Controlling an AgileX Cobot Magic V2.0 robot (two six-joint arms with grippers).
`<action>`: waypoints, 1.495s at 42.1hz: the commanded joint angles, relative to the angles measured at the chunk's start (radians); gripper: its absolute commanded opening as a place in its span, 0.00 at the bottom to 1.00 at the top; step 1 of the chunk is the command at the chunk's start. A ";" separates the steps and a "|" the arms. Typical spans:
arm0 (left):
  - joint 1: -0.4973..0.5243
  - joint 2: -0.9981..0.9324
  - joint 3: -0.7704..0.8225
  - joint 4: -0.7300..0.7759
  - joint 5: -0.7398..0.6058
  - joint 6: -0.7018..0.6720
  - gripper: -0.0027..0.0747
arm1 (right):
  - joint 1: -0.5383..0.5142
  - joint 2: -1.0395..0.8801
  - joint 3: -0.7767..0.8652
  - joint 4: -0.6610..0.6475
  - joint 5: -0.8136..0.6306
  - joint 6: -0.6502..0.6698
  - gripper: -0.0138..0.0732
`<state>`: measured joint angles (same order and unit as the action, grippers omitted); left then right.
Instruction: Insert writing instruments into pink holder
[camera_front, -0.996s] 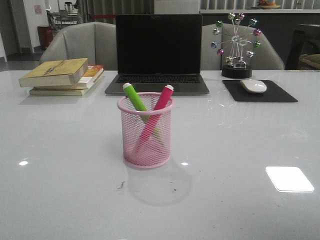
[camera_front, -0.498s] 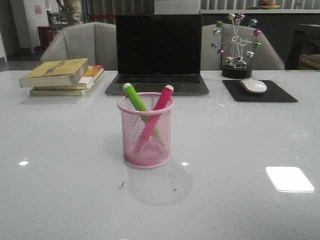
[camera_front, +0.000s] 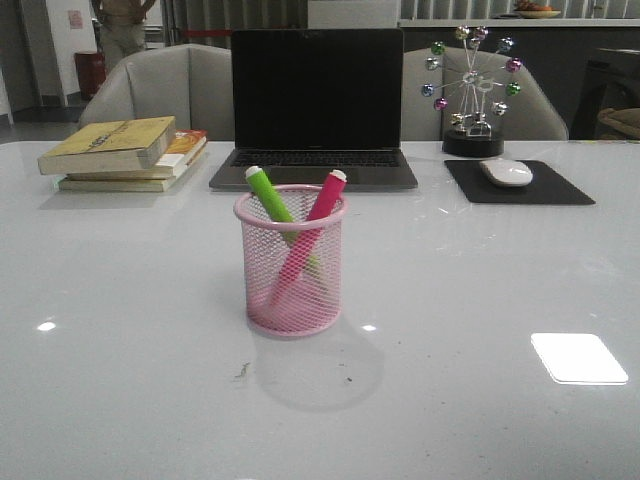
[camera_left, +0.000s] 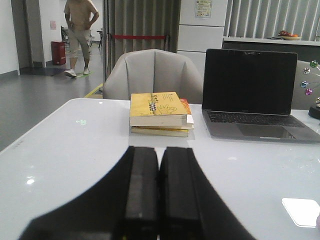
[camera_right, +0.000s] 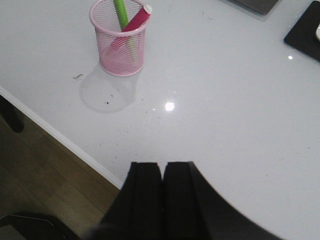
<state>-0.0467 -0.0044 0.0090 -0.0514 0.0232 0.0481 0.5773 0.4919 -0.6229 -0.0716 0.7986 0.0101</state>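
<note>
Markers, bright green (camera_front: 270, 196) and magenta (camera_front: 324, 199), already lean crossed inside the pink wire-mesh cup (camera_front: 292, 262). Cup looks light and tippy, so I'd grab markers by their stiff upper barrels. Left pincer (camera_left: 159, 192) and right pincer (camera_right: 161, 192) are both pressed together, holding nothing.

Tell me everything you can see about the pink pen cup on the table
The pink pen cup is a round wire-mesh holder with a rolled rim and a solid-looking base. It stands upright on the glossy white table, in front of the laptop. A green marker and a pink marker lean crossed inside, tips above the rim. No gripper touches it.
</note>
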 joint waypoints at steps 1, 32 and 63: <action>-0.006 -0.020 -0.001 -0.012 -0.105 0.033 0.16 | -0.004 0.001 -0.026 -0.003 -0.064 -0.010 0.23; -0.023 -0.020 -0.001 0.051 -0.109 -0.048 0.16 | -0.004 0.001 -0.026 -0.003 -0.063 -0.010 0.23; -0.034 -0.020 -0.001 0.051 -0.109 -0.048 0.16 | -0.004 0.001 -0.026 -0.003 -0.058 -0.010 0.23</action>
<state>-0.0731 -0.0044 0.0090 0.0000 0.0000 0.0078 0.5773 0.4919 -0.6229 -0.0716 0.8008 0.0101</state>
